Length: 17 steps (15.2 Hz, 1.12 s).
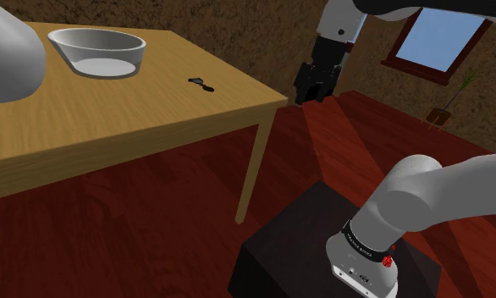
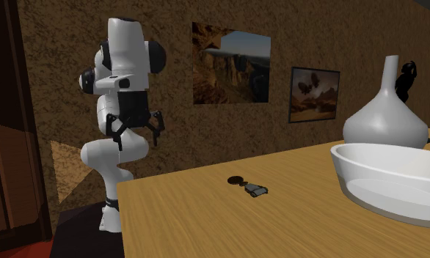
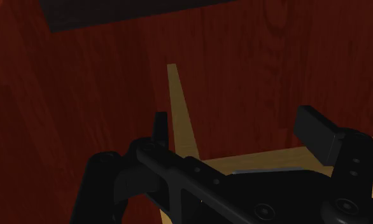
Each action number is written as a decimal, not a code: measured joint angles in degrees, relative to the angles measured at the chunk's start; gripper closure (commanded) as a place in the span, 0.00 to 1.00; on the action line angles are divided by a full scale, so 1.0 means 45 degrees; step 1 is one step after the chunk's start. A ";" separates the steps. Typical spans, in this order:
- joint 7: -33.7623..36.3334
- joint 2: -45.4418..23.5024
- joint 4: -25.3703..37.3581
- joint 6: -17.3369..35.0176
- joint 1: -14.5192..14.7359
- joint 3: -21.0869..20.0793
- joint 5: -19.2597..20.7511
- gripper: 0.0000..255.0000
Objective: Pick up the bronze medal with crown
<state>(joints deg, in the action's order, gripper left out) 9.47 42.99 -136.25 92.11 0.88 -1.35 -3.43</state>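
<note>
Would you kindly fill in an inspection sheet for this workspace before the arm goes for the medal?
Surface: light wooden table standing on a red wooden floor.
Job's things: small dark medal lying on the table, nothing touching it.
Clutter: pale bowl and white vase, both on the table, apart from the medal.
Grippers: gripper open and empty, hanging beyond the table's corner, over the floor, well apart from the medal.
Cables: nothing seen.
Surroundings: brown walls, framed pictures, a window, a potted plant.
</note>
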 measured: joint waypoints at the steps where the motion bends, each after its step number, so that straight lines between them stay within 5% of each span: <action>1: 0.0000 0.0000 0.0000 0.0000 0.0000 0.0000 0.0000 0.00; 11: 0.0929 -0.4629 0.3639 0.0604 0.0370 -0.1043 -0.0239 0.00; 17: 0.1545 -0.7923 0.7049 0.0210 0.0570 -0.1580 0.0030 0.00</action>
<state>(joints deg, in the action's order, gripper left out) 16.42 7.34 -104.52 93.05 3.44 -8.46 -3.29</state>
